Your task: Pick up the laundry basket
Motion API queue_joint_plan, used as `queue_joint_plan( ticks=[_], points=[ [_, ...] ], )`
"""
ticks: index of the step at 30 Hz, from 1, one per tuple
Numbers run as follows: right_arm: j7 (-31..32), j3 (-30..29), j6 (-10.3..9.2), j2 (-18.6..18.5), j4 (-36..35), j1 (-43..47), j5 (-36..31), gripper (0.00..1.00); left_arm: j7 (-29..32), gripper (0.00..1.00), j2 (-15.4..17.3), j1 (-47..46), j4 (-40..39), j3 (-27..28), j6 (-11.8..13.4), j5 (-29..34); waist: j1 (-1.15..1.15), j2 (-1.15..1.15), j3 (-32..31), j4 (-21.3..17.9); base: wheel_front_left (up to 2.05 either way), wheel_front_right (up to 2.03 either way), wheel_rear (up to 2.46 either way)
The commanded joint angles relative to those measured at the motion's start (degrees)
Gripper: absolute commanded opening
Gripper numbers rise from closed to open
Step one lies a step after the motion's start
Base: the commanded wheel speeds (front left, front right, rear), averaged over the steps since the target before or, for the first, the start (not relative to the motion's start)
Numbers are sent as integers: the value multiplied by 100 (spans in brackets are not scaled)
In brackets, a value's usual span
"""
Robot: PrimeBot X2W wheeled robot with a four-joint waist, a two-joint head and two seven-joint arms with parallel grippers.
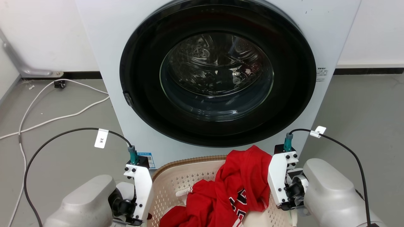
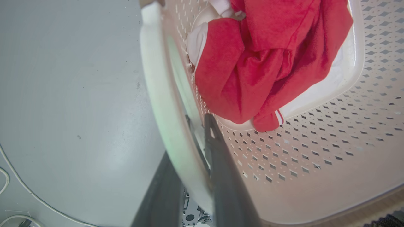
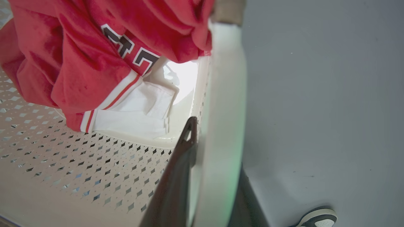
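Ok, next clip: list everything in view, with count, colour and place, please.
Washer: one, white, black door ring, straight ahead.
Laundry basket: one, cream, brown rim, before the washer, between the arms.
Garment: one, red, heaped in the basket.
Cloth: white, count unclear, under the garment.
Floor cable: white, count unclear, left of the washer.
Shoe: one, white and dark, on the floor.
Left gripper: one, dark jaws clamped astride the basket's left side.
Right gripper: one, dark jaws clamped astride its right side.

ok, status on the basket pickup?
Jaws clamped across laundry basket side rims: left gripper, right gripper. Inside: red garment. Close ahead: washer.
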Motion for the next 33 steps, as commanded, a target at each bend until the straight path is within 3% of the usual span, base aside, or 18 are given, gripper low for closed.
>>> queue_joint_plan(
  ticks=[1,33],
  points=[
    [-27,41,18,-98,-2,-102,5,0,53,0,96,20,47,-57,6,54,0,0,6,1,0,0,0],
    [-392,359,18,-97,102,-239,338,0,-160,0,46,-150,220,-124,6,70,0,0,29,-20,0,0,0]
  ],
)
